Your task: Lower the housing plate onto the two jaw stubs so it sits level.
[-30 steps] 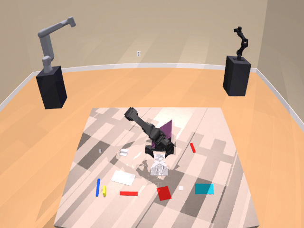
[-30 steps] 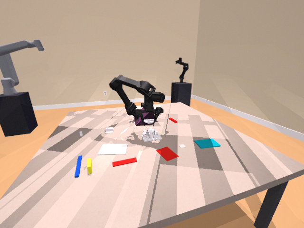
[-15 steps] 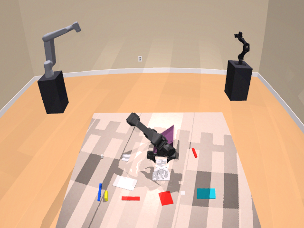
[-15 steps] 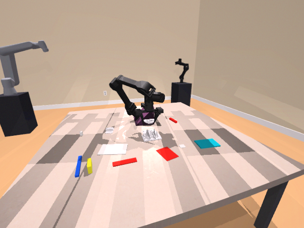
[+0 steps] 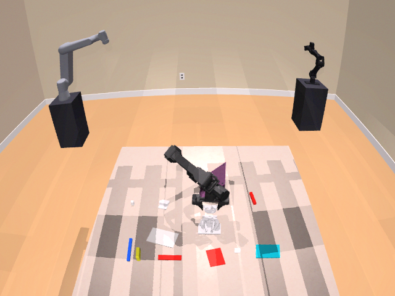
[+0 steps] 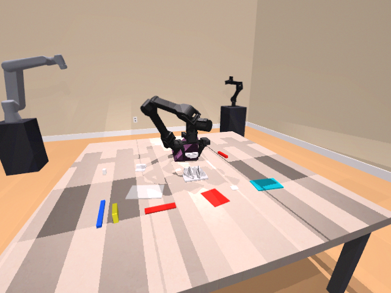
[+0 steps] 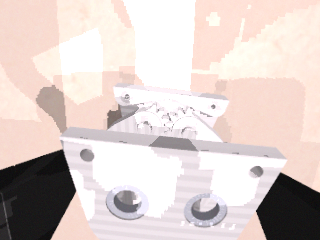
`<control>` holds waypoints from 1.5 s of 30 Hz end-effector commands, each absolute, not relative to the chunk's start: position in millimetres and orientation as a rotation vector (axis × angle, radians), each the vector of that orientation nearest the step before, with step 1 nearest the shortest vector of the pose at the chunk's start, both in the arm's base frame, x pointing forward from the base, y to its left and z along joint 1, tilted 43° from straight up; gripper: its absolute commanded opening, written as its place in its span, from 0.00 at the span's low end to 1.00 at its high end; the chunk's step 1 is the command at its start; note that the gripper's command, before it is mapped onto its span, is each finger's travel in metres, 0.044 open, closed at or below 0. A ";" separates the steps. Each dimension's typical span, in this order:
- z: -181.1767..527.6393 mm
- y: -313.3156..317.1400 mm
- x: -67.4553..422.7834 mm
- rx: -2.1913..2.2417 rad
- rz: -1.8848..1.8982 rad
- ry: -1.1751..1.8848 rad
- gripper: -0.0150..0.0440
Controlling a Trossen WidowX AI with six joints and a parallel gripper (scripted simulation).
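The white housing plate [image 5: 210,208] [image 6: 191,154] [image 7: 165,182] has two large ringed holes and a small hole near each upper corner in the wrist view. My gripper [image 5: 210,207] [image 6: 191,154] [image 7: 168,163] is shut on it, one black finger at each side edge. The plate is held in the air, behind and above the white base [image 5: 209,232] [image 6: 195,179] [image 7: 170,96] in the top and exterior views, apart from it. The two jaws [image 5: 209,223] [image 6: 198,172] stand up on the base. In the wrist view the plate hides part of the base, and the stubs are hard to make out.
A purple panel [image 5: 220,174] stands behind the gripper. A white sheet [image 5: 163,237], red square [image 5: 215,257], cyan plate [image 5: 267,251], red bar [image 5: 170,257], yellow block [image 5: 137,253] and blue bar [image 5: 129,250] lie around the base. Another red bar [image 5: 252,198] lies right.
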State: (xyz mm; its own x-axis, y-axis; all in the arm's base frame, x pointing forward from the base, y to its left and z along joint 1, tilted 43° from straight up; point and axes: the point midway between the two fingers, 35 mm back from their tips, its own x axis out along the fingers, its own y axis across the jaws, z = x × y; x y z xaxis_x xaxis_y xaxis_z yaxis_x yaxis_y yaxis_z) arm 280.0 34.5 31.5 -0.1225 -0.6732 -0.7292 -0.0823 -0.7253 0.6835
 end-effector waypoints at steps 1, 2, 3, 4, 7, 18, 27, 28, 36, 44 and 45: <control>33.5 35.6 279.9 1.755 -1.900 -0.840 0.85; 33.5 35.6 279.9 1.755 -1.900 -0.840 0.85; 33.5 35.6 279.9 1.755 -1.900 -0.840 0.85; 33.5 35.6 279.9 1.755 -1.900 -0.840 0.85; 33.5 35.6 279.9 1.755 -1.900 -0.840 0.85; 33.5 35.6 279.9 1.764 -1.898 -0.856 0.85; 34.1 34.8 280.0 1.764 -1.898 -0.856 0.85; 34.1 34.8 280.0 1.764 -1.898 -0.856 0.85; 31.0 32.2 280.0 1.764 -1.898 -0.856 0.85; 21.2 23.6 279.5 1.765 -1.898 -0.856 0.85; 20.0 22.5 279.3 1.765 -1.898 -0.856 0.85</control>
State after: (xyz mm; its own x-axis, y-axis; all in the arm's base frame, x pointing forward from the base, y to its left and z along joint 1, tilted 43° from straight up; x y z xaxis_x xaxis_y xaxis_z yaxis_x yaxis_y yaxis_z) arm 279.3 26.4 24.1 -0.1190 -0.6657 -0.7367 -0.1137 -0.7279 0.6762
